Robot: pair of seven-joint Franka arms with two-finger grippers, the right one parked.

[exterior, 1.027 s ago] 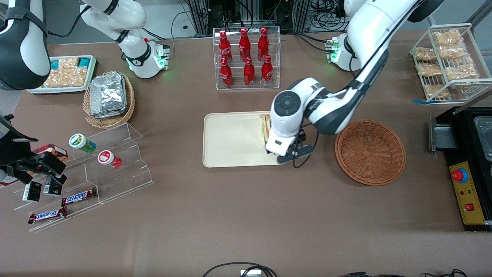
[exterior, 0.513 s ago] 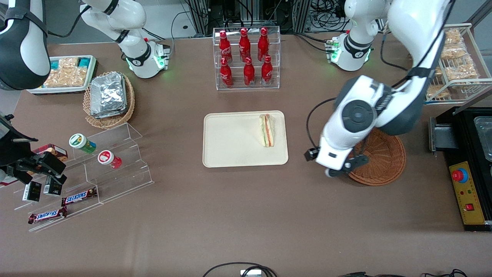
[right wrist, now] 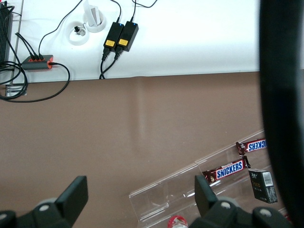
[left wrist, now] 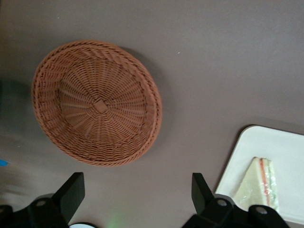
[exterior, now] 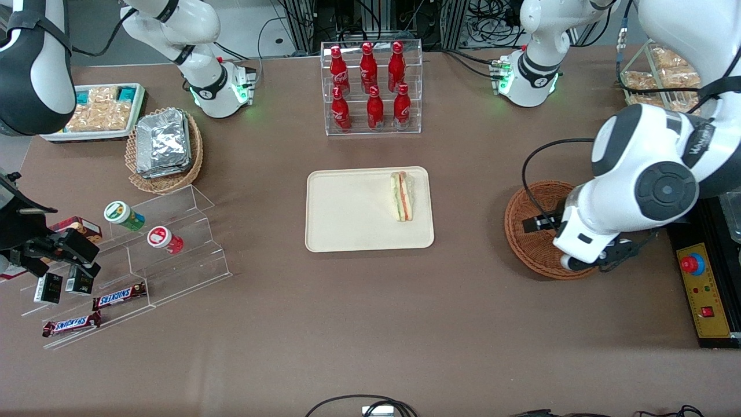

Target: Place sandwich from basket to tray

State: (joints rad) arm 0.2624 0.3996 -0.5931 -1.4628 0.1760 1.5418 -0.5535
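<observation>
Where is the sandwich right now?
In the front view the sandwich lies on the tray, at its edge nearest the basket. The open gripper hangs above the table beside the basket.

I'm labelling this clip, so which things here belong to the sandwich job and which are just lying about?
Job:
- sandwich, lying on the tray
- empty basket
- gripper, jaws open, above the basket

Lying about:
- cola bottles
- foil packets
- chocolate bars
- snack rack
</observation>
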